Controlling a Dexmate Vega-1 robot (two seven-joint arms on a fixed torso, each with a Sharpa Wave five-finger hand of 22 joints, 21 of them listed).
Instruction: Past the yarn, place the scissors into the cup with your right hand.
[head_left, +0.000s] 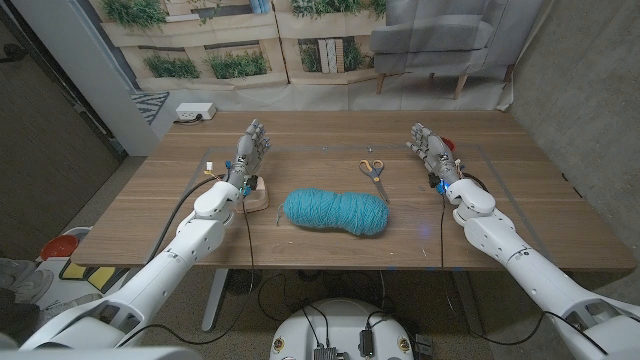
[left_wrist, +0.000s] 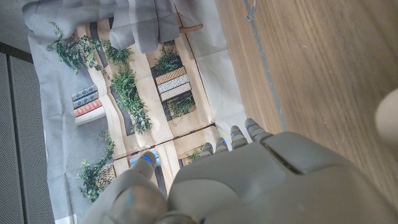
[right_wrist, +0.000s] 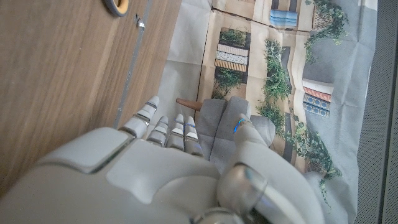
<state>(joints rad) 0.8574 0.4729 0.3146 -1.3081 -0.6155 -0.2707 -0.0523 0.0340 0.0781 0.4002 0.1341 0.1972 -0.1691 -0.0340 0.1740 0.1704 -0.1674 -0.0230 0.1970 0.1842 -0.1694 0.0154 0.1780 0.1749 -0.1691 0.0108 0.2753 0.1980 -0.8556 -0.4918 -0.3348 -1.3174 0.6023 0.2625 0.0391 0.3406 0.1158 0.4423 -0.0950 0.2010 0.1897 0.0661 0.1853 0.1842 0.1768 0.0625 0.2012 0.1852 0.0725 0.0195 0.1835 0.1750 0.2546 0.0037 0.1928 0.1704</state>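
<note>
Waiting to reach for the scissors

Starting from the tabletop (head_left: 520, 215), a long board of brown wood grain, we judge that the task has not yet begun: the scissors with orange handles and grey metal blades (head_left: 373, 171) lie flat on the wood, beyond the far edge of the fat, fuzzy oblong skein of teal yarn (head_left: 335, 211), near it but apart. Our right robot hand (head_left: 432, 150) stands to the right of the scissors, released, fingers apart and reaching away from us, grasping nothing. Our left robot hand (head_left: 249, 150) mirrors it on the other side, also released and empty, beside a small pale wooden block (head_left: 258, 196)

We see a small red object (head_left: 457, 152) partly hidden behind the right robot hand; it may be the cup, but we cannot tell. The next move, as we judge it, calls for swinging the right robot hand leftward over the scissors and pinching them; thin, hard and lying flat, they will give little to grip, so the fingers must catch a handle loop or the blades' edge. The soft yarn could snag a low-passing finger
</note>
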